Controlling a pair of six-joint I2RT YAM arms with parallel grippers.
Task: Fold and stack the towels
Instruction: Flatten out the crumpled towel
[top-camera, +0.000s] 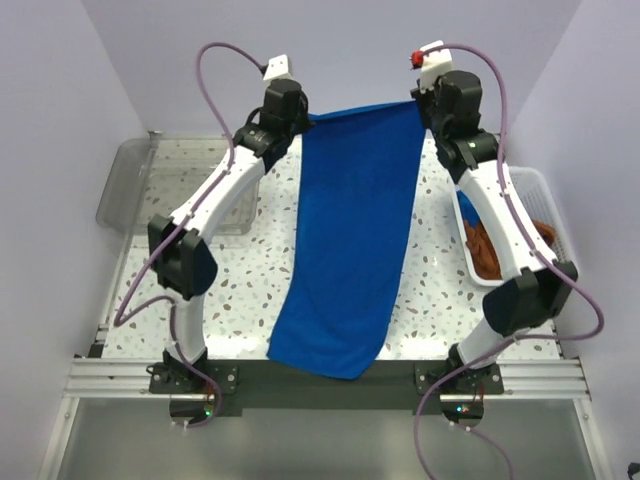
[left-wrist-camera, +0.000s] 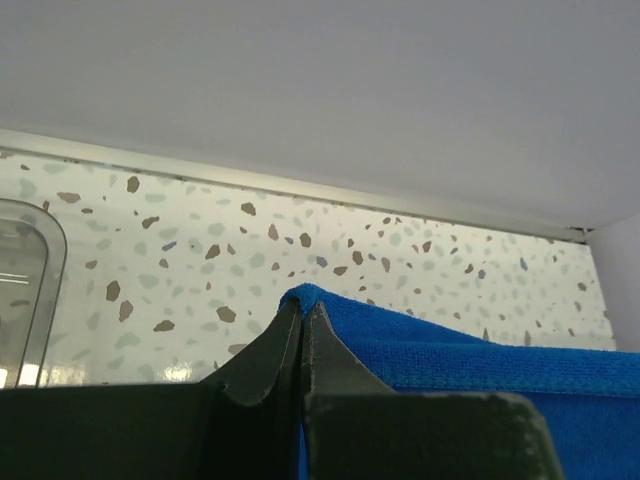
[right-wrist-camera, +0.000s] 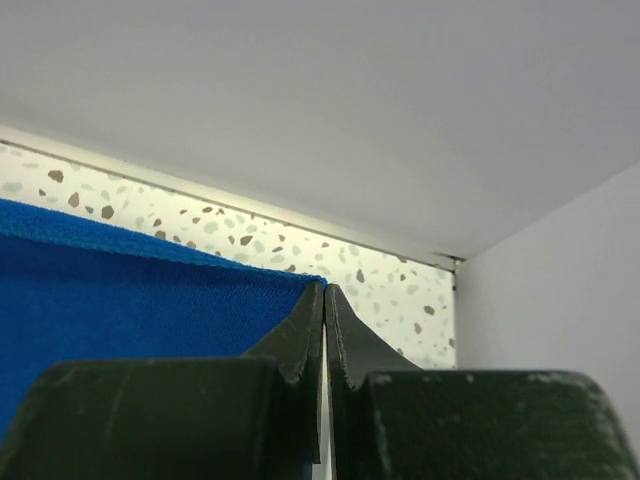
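Observation:
A blue towel hangs stretched between both grippers at the back of the table and drapes forward, its lower end over the table's front edge. My left gripper is shut on the towel's far left corner. My right gripper is shut on the far right corner. The towel's top edge runs taut between them, as the left wrist view and the right wrist view show. Both grippers are raised above the speckled table.
A clear plastic bin stands at the back left of the table. A white basket at the right holds an orange-brown towel and a bit of blue cloth. Walls close in at the back and both sides.

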